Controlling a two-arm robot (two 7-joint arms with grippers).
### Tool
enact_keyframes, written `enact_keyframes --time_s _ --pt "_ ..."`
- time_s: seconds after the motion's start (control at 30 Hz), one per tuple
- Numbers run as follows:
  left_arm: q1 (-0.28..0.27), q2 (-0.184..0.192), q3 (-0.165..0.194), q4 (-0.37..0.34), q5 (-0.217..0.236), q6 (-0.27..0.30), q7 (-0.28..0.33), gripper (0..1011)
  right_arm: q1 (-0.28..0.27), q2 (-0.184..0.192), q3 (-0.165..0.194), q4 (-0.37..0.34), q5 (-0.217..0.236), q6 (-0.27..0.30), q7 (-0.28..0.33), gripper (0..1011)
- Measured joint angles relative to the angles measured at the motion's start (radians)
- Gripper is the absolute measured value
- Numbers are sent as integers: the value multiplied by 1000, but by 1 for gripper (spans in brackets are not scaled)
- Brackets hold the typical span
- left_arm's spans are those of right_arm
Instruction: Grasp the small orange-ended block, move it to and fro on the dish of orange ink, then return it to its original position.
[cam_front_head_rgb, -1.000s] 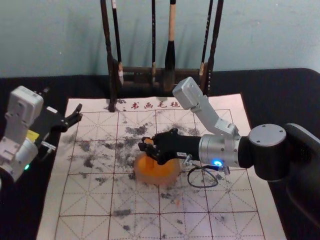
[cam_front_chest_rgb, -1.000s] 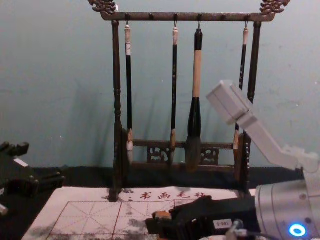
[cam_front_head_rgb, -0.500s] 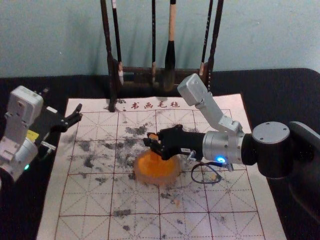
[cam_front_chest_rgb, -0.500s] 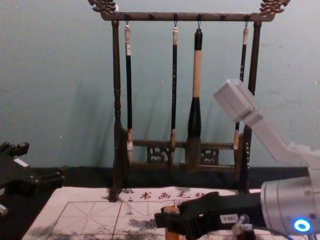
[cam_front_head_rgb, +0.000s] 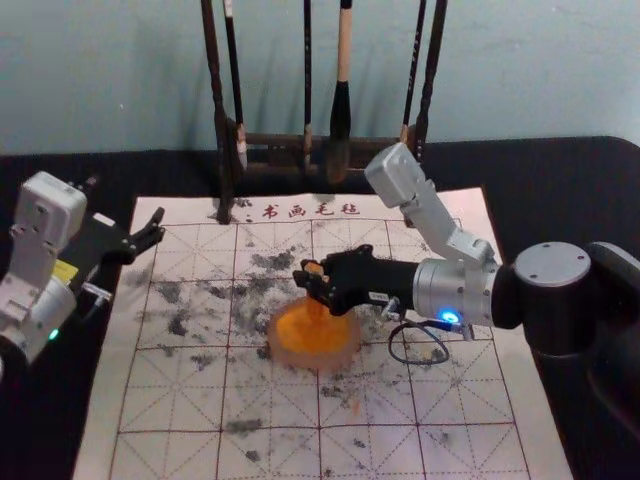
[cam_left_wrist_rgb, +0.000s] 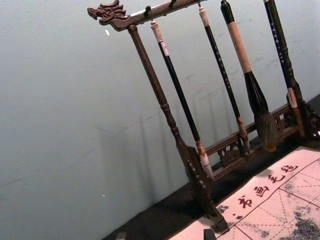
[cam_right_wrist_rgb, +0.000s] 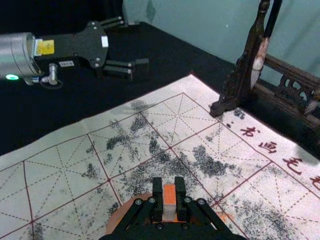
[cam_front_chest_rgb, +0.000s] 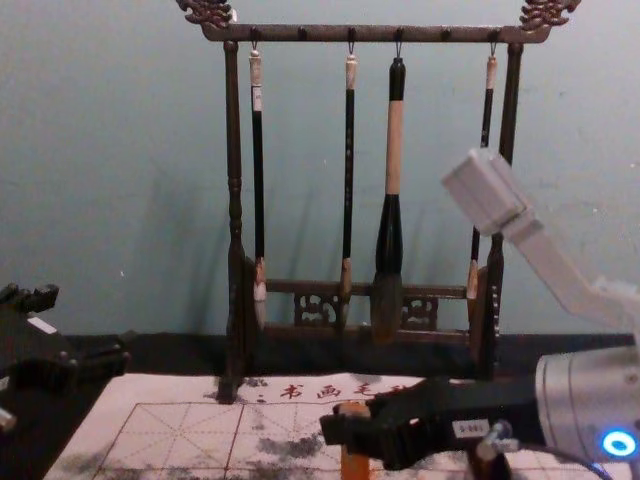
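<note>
Currently your right gripper (cam_front_head_rgb: 311, 281) clamps the block (cam_right_wrist_rgb: 169, 194) over the dish (cam_front_head_rgb: 312, 358), its bottom end hard to make out; your left gripper (cam_front_head_rgb: 156, 229), at left, has fingers apart.

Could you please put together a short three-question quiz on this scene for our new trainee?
1. Fill in the blank: In the chest view, ____ brushes hang from the wooden stand.

2. True or false: In the head view, the left claw is open, off to the left of the dish of orange ink.

3. Multiple choice: What is the right claw gripping?
a) one of the brushes
b) the orange-ended block
c) the dish of orange ink

Key: 1. four; 2. true; 3. b
</note>
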Motion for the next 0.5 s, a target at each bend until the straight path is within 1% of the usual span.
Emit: enact_keyframes --time_s 0.17,0.3,0.33,0.43,0.47,0.5 --pt "0 0 0 0 0 0 0 1001 -21 14 18 -41 16 1 -8 130" --pt "0 0 0 0 0 0 0 1001 -49 32 44 -95 37 1 -28 130" --pt "0 0 0 0 0 0 0 1001 -63 39 57 -119 45 1 -41 130" --pt "0 0 0 0 0 0 0 1002 -86 51 78 -157 54 -1 -69 130" --pt "0 0 0 0 0 0 0 1001 -113 63 104 -198 64 -5 -101 130" --pt "0 0 0 0 0 0 0 1001 -123 67 113 -213 67 -7 -111 130"
